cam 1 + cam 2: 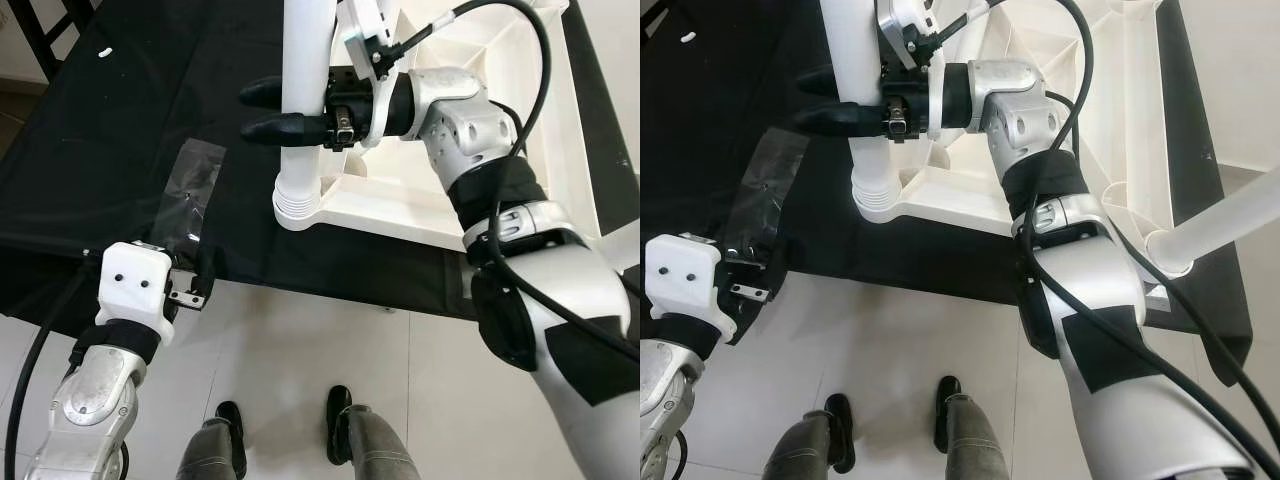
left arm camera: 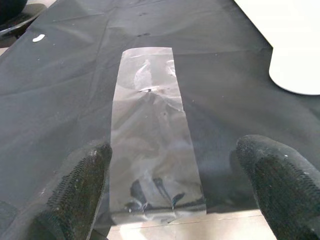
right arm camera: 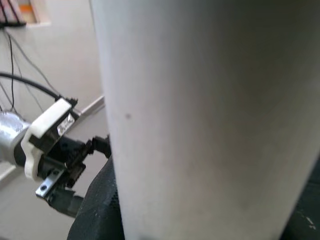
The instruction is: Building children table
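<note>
- The white table top (image 1: pixel 480 190) lies upside down on a black cloth (image 1: pixel 110 130) — its ribbed underside faces up, with raised walls forming shallow compartments. Nothing can be made out lying in those compartments.
- A white table leg (image 1: pixel 303 100) stands upright in the corner socket (image 1: pixel 297 205) of the table top, at the corner nearest the robot; the socket's ringed collar wraps the foot of the leg.
- In the right eye view a second white leg (image 1: pixel 1220 225) juts out at a slant from the near right corner of the table top.
- The right gripper (image 1: pixel 262 110) reaches across the table top from the right, forearm bent at the elbow and wrist level. Its two black fingers (image 1: pixel 280 128) are clamped on the upright leg, a little above the socket, one on either side.
- A strip of clear tape is stuck flat on the cloth to the left of the table top, near the cloth's front edge.
- The left gripper (image 2: pixel 170 195) hovers at the cloth's edge left of the table top, forearm raised from below. Its fingers (image 2: pixel 75 190) are spread wide, one on each side of the tape's near end, gripping nothing.
- A person's feet (image 1: pixel 232 435) stand on pale tiled floor (image 1: pixel 320 340), on the near side of the table top.
</note>
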